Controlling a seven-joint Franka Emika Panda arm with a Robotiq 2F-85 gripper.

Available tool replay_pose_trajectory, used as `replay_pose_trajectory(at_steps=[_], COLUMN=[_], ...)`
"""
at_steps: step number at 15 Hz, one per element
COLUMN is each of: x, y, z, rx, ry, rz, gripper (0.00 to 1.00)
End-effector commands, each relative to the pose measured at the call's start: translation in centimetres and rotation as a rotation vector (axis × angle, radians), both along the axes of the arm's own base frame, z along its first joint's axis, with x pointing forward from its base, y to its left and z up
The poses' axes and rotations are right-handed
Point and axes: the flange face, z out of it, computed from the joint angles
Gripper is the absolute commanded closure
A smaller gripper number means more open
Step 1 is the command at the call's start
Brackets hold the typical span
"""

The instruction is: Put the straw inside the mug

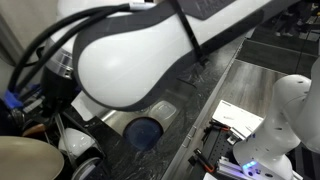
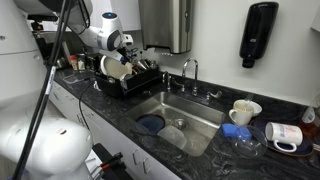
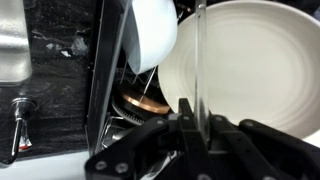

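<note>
In the wrist view my gripper (image 3: 200,122) is shut on a clear straw (image 3: 201,55), which stands up from between the fingers in front of a large white plate (image 3: 255,70). In an exterior view the gripper (image 2: 126,44) hangs over the dish rack (image 2: 140,80) at the counter's far left; the straw is too thin to make out there. Two mugs are right of the sink: a cream one (image 2: 243,110) standing on the counter and a white one with red print (image 2: 283,136) lying on a dark blue plate. They are far from the gripper.
The steel sink (image 2: 195,118) holds a blue bowl (image 2: 152,124), also seen in the other exterior view (image 1: 145,131). A tap (image 2: 187,70) stands behind it. The rack holds a white bowl (image 3: 155,35) and a copper-rimmed item (image 3: 140,100). The robot arm (image 1: 140,60) blocks much of that view.
</note>
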Motion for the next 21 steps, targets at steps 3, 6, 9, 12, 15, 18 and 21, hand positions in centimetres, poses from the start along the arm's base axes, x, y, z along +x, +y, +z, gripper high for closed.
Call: replay_pose_trajectory(at_steps=[3, 6, 9, 12, 15, 18, 21], x=[2.6, 4.2, 5.3, 5.9, 6.4, 6.6, 6.4], y=[-4.5, -7.5, -9.9, -12.1, -14.3, -16.7, -19.2], z=[6.7, 10.0, 11.5, 11.7, 11.1, 9.6, 7.7], rx=[0.067, 0.098, 0.103, 0.084, 0.051, 0.019, -0.005], ry=[-0.109, -0.168, -0.212, -0.244, -0.250, -0.228, -0.183], rz=[-0.137, -0.221, -0.295, -0.354, -0.409, -0.465, -0.507], gripper=[0.98, 0.98, 0.98, 0.98, 0.98, 0.98, 0.98])
